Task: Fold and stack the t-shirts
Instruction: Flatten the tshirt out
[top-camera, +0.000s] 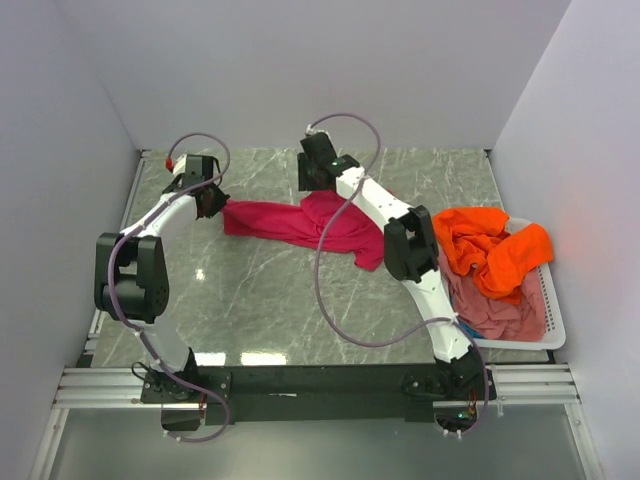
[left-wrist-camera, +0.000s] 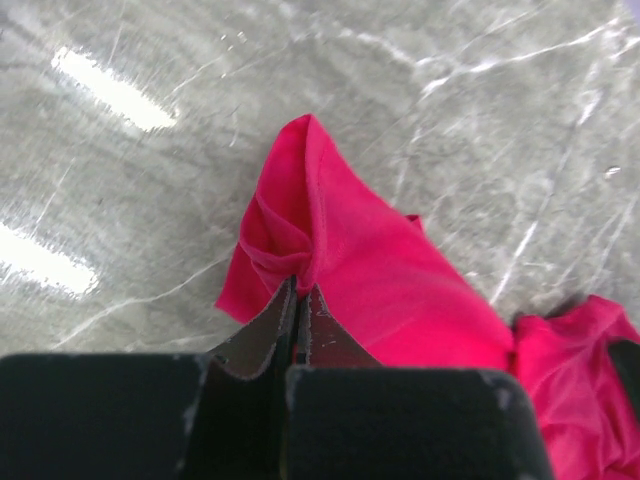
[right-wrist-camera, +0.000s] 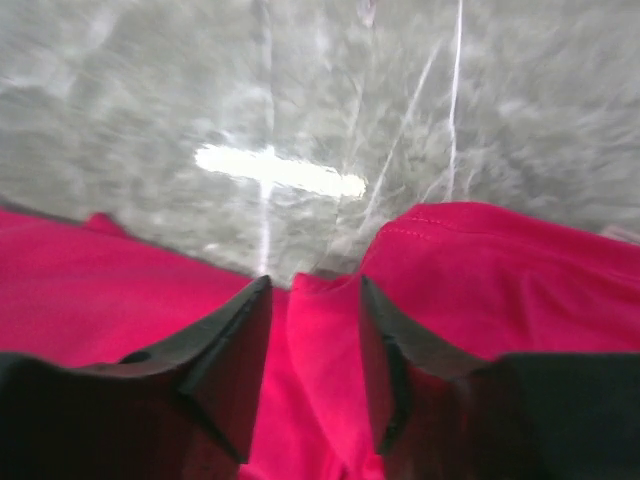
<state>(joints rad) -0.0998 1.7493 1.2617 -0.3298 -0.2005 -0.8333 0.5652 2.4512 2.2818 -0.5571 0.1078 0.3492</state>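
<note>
A crimson-magenta t-shirt (top-camera: 300, 225) lies crumpled and stretched out on the marble table, near the middle back. My left gripper (top-camera: 212, 203) is at the shirt's left end. In the left wrist view its jaws (left-wrist-camera: 300, 288) are shut, pinching a bunched fold of the crimson shirt (left-wrist-camera: 380, 270). My right gripper (top-camera: 320, 188) is over the shirt's upper middle. In the right wrist view it (right-wrist-camera: 315, 290) is open, its fingers straddling a ridge of the crimson cloth (right-wrist-camera: 320, 350). An orange t-shirt (top-camera: 490, 248) and a pink-red one (top-camera: 500, 312) lie in the basket, with a sliver of teal-blue (top-camera: 468, 328).
The white plastic basket (top-camera: 552, 310) stands at the table's right edge, next to the right arm's elbow (top-camera: 410, 245). White walls close in the back and both sides. Bare marble (top-camera: 260, 290) lies in front of the crimson shirt.
</note>
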